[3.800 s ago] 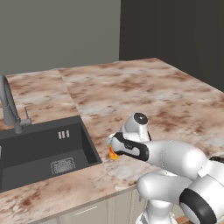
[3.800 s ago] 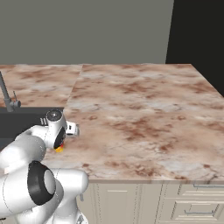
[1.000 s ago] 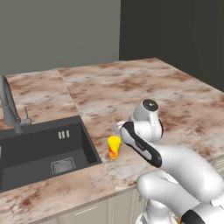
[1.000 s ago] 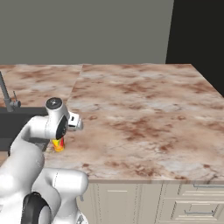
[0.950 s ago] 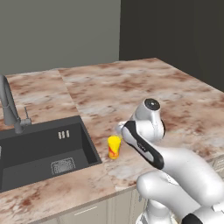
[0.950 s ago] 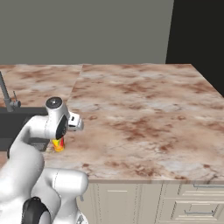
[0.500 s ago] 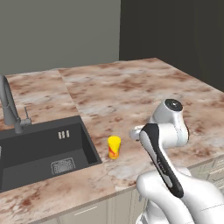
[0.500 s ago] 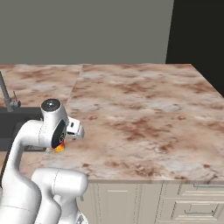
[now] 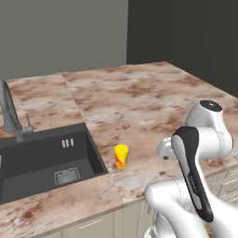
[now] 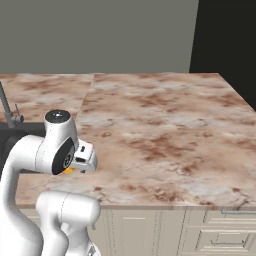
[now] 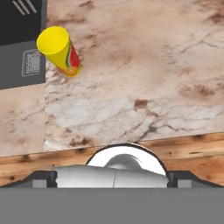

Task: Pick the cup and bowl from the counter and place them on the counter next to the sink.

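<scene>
- Jaws (image 9: 163, 151) held off the tabletop (image 9: 139, 102) near its front edge, carrying nothing; spread or clenched cannot be told.
- Yellow cup (image 9: 121, 156) standing upright, free, just beside the sink (image 9: 44, 158) rim: cup half apparently done.
- Next: locating and fetching the wooden bowl, likely calling for a base drive.

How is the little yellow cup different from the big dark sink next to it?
The cup is bright yellow with red blotches; the sink is dark grey. The cup is small and stands up on the counter; the sink is far bigger and sunk down into it. The cup is round; the sink is a rectangle with a drain grate in its floor. Both are open at the top.
</scene>
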Controlling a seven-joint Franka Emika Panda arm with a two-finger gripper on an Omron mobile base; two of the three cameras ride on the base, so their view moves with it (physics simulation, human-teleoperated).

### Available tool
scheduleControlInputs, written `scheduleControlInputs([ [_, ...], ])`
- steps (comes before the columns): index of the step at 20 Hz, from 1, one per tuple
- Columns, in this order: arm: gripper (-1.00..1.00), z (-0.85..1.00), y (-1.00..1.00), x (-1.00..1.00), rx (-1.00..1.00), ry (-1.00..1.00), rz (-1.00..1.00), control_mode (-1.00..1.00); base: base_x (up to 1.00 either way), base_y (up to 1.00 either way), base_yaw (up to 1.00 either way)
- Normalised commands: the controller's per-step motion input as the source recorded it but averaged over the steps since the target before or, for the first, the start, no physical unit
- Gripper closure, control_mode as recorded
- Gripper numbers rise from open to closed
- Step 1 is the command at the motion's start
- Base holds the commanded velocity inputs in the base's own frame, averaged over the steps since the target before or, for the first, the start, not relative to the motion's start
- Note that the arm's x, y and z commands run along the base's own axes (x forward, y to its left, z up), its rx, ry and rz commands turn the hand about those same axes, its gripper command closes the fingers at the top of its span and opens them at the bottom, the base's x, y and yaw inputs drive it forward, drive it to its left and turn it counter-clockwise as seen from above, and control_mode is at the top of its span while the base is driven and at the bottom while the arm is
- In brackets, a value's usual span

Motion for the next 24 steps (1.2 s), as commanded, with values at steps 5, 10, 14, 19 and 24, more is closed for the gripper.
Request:
scheduleControlInputs([
  [5, -1.00, 0.02, -0.03, -0.10, 0.00, 0.00, 0.00, -1.00, 0.00, 0.00, 0.00],
  [10, -1.00, 0.00, 0.00, 0.00, 0.00, 0.00, 0.00, -1.00, 0.00, 0.00, 0.00],
  [14, -1.00, 0.00, 0.00, 0.00, 0.00, 0.00, 0.00, 1.00, 0.00, 0.00, 0.00],
  [19, -1.00, 0.00, 0.00, 0.00, 0.00, 0.00, 0.00, 1.00, -0.62, -0.04, 0.02],
  [24, -1.00, 0.00, 0.00, 0.00, 0.00, 0.00, 0.00, 1.00, -0.76, -0.11, -0.01],
])
